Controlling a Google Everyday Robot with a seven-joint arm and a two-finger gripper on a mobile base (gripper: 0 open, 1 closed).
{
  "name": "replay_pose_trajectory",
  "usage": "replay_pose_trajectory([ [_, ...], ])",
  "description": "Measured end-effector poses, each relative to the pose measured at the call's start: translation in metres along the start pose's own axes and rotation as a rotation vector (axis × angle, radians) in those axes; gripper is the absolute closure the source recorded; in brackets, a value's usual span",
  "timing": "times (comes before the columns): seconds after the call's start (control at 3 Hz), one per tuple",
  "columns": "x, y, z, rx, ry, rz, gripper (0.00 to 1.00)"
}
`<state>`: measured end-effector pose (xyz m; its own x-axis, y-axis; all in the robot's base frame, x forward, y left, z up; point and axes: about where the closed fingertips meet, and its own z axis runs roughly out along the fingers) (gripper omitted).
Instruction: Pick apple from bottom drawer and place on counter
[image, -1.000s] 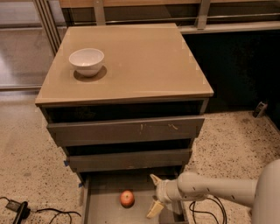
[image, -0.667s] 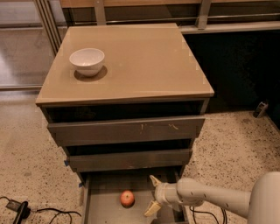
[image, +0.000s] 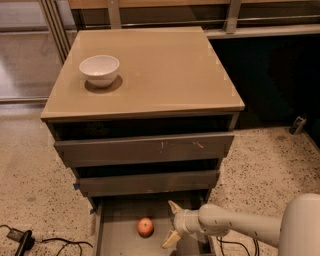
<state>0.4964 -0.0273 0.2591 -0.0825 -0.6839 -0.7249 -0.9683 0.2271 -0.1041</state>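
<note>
The small red apple (image: 145, 226) lies on the grey floor of the pulled-out bottom drawer (image: 115, 237), near its middle. My gripper (image: 169, 223) is inside the drawer just right of the apple, a short gap apart. Its two cream fingers are spread, one up (image: 174, 206) and one down (image: 170, 240), and hold nothing. The white arm (image: 240, 227) reaches in from the lower right. The tan counter (image: 160, 70) tops the dark cabinet above.
A white bowl (image: 99, 69) stands on the counter's left side. Two scuffed drawers (image: 145, 149) sit partly out above the bottom drawer. A black cable and plug (image: 20, 238) lie on the speckled floor at the lower left. A dark wall stands at the right.
The gripper and arm have slid a little left, toward the apple. The apple and drawers have not moved.
</note>
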Motion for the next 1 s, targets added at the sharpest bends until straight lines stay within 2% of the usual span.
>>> replay_pose_trajectory([
  [0.67, 0.007, 0.003, 0.056, -0.022, -0.002, -0.027, 0.0],
  [1.0, 0.013, 0.002, 0.083, -0.041, -0.007, -0.02, 0.0],
])
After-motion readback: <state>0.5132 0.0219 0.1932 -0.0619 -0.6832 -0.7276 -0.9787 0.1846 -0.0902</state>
